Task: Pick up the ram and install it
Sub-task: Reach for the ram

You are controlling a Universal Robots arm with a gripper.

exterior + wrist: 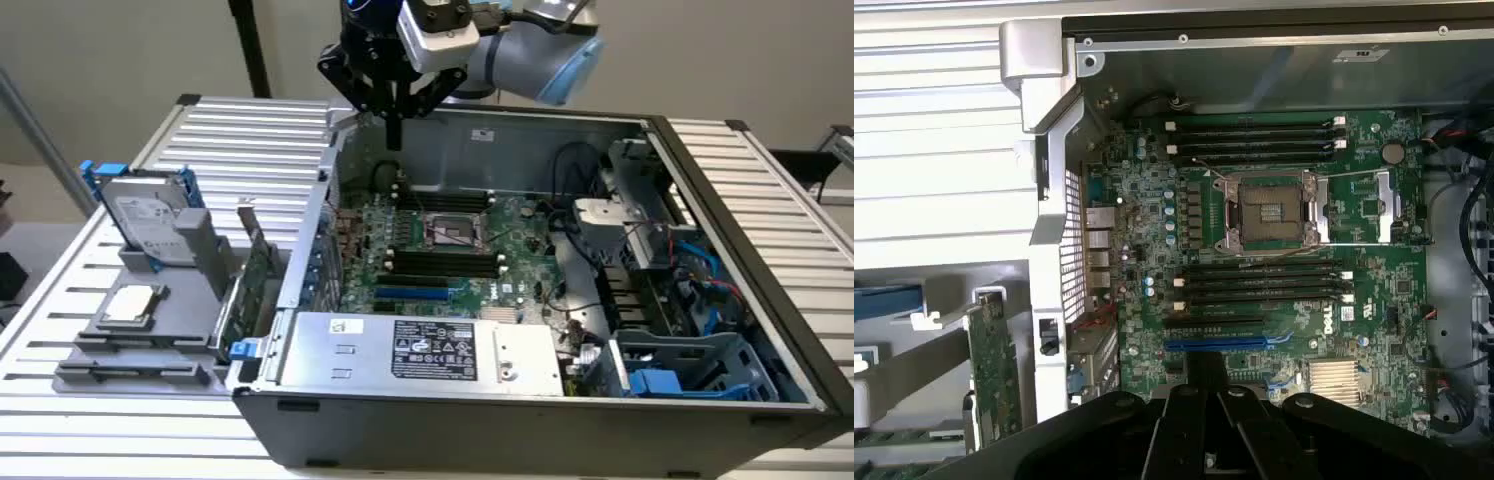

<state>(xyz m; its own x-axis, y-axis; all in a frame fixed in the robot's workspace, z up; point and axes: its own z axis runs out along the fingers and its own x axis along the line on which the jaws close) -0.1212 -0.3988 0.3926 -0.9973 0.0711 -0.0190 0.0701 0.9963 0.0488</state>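
Observation:
My gripper hangs shut and holds nothing, high over the back left corner of the open computer case. In the wrist view its fingers lie pressed together above the motherboard. Two banks of black memory slots flank the bare processor socket, and the slots look vacant. A green board stands on edge in the grey holder outside the case, on the exterior view's left. I cannot tell whether that board is the ram.
The grey holder also carries a hard drive in a blue frame and a processor chip. A power supply fills the case's front. Cables and a blue bracket crowd the exterior view's right. The case rests on a slatted metal table.

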